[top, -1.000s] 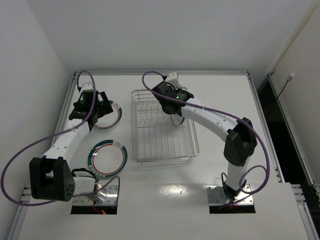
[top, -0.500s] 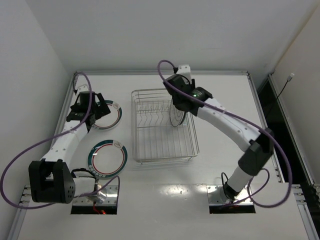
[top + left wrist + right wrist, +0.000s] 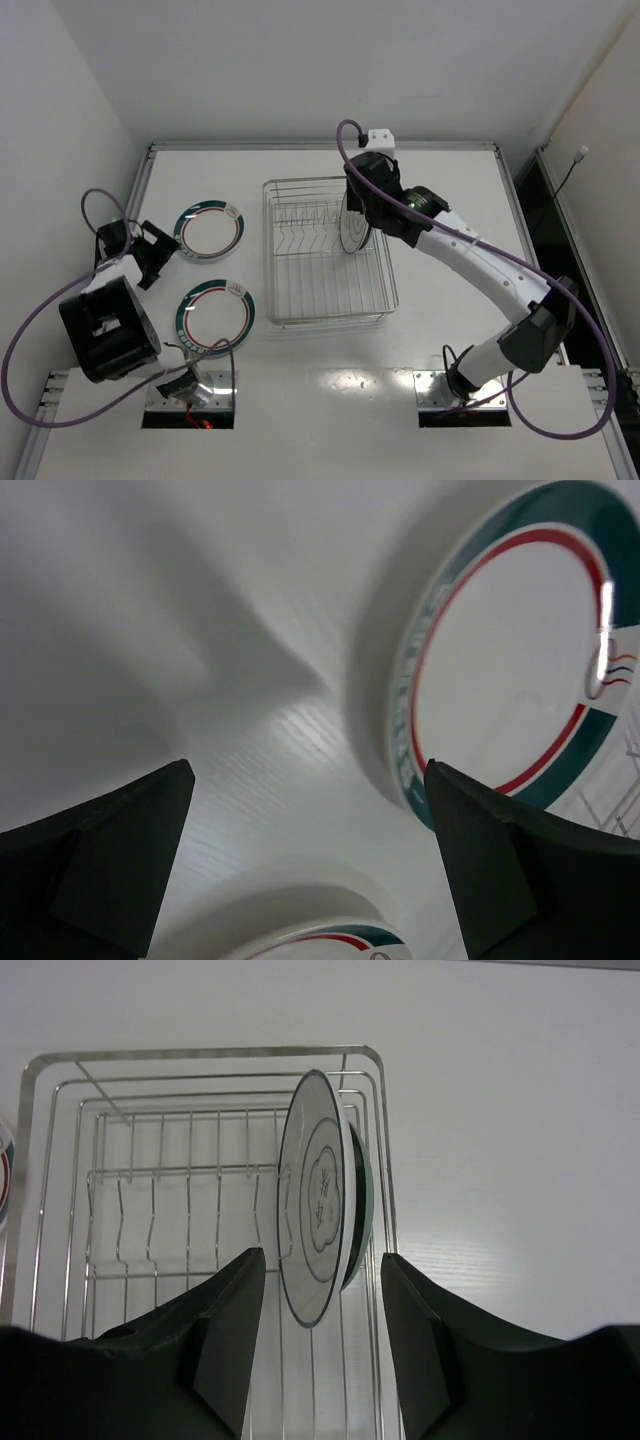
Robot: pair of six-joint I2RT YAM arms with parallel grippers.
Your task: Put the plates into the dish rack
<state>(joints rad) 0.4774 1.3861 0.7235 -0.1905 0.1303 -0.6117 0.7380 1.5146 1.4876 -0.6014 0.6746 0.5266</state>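
The silver wire dish rack (image 3: 300,290) stands mid-table. Two plates stand upright in its right-hand slots: the white plate with a faint centre motif (image 3: 315,1200) and the small teal plate (image 3: 362,1205) just behind it; they also show in the top view (image 3: 349,228). My right gripper (image 3: 358,205) hovers above them, open and empty, with its fingers (image 3: 225,1340) apart on either side of the plates. Two white plates with a green-red rim band lie flat on the table, one farther (image 3: 209,232), one nearer (image 3: 214,318). My left gripper (image 3: 160,258) is open and empty, left of both.
The rack's rim (image 3: 200,1052) and upright dividers (image 3: 190,1190) fill the left of the right wrist view. The left wrist view shows the far banded plate (image 3: 520,660) and the edge of the near one (image 3: 320,942). The table's left rail (image 3: 135,200) is close to the left arm.
My left gripper has pulled back from the far banded plate toward the table's left edge. My right gripper has lifted away from the rack, leaving the plates standing.
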